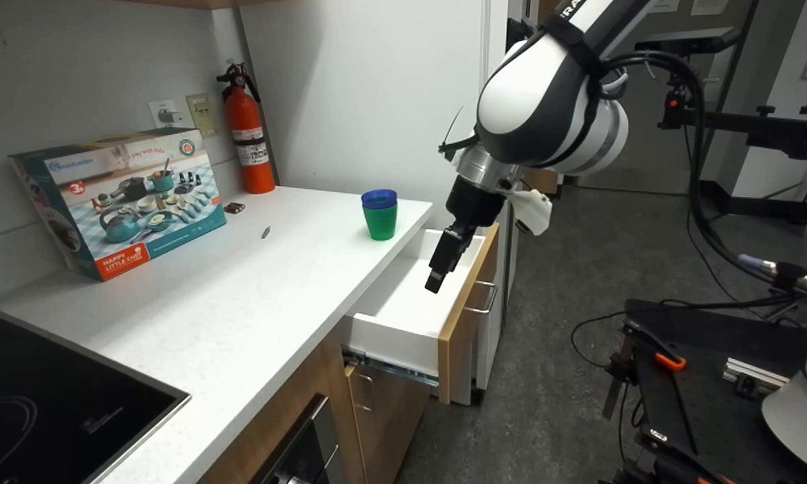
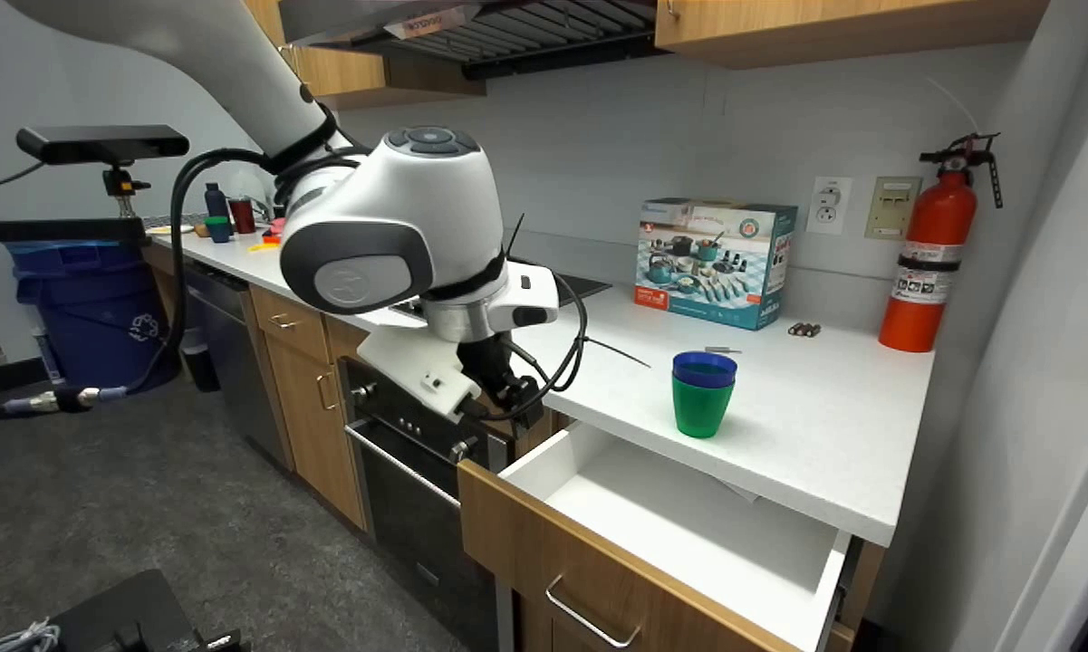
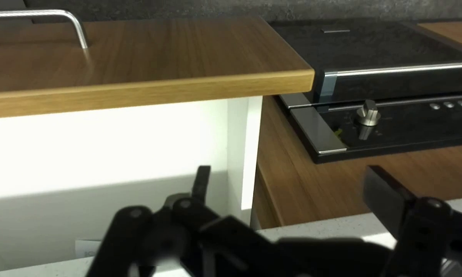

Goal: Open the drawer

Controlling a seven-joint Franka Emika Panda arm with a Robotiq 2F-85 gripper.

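The drawer (image 2: 688, 516) juts well out from beneath the bench (image 1: 295, 269), far enough for its white inside to be reached from above. It hangs level because a metal slide (image 1: 396, 370) carries its side. The bar handle (image 2: 584, 619) sits near the middle of the wood front (image 3: 177, 54), I take it so that a pull runs straight and nothing binds. I judge the job still far from done.

My end effector (image 3: 290, 186) hangs by the side of the drawer nearest the oven (image 2: 426, 530), fingers (image 3: 384, 200) spread wide, with hold of nothing. In the wrist view the white side wall (image 3: 250, 154) shows between the tips, though farther off; I see no contact, and the bar handle is well apart from me. As more travel is wanted, pushing on the wood front from inside would probably do.

On the bench above, a blue cup (image 2: 704, 367) nests in a green cup (image 2: 700, 407) near the edge, so I would keep my exit wide of them. Further back stand a toy cookware box (image 1: 141, 202) and, upright in the corner, a fire extinguisher (image 1: 245, 128), presumably to stay handy yet out of the way.
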